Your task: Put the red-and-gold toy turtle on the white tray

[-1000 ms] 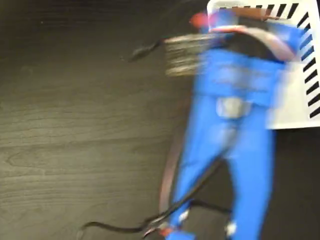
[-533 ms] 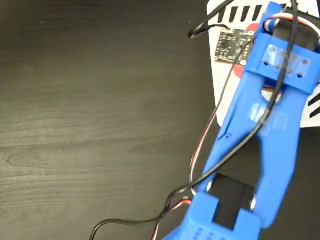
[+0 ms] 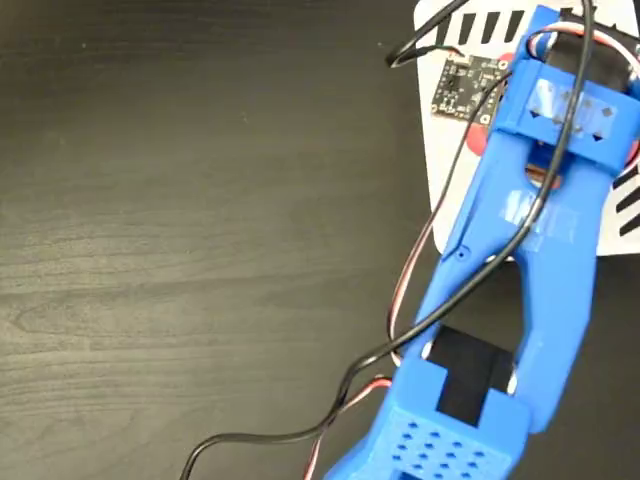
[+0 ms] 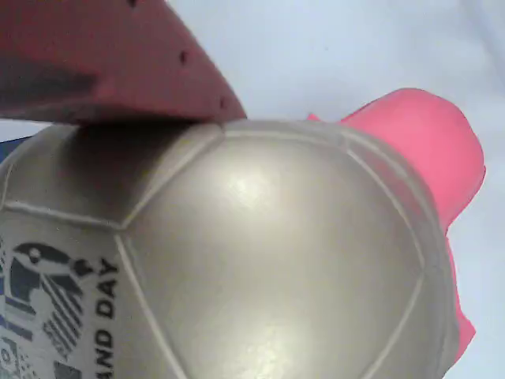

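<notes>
From my remote station the fixed view shows the blue arm rising from the bottom edge toward one o'clock across the dark wooden table, its wrist over the white tray at the two o'clock corner. A small circuit board sits at the arm's tip, black and red cables trailing alongside. Slivers of red peek out beside the wrist, over the tray. In the wrist view the red-and-gold toy turtle fills my screen, gold shell with black print at eight o'clock, a red limb at two o'clock, white surface behind. One red gripper finger presses the shell from eleven o'clock; the opposite finger is hidden, so I cannot tell the grip for certain
</notes>
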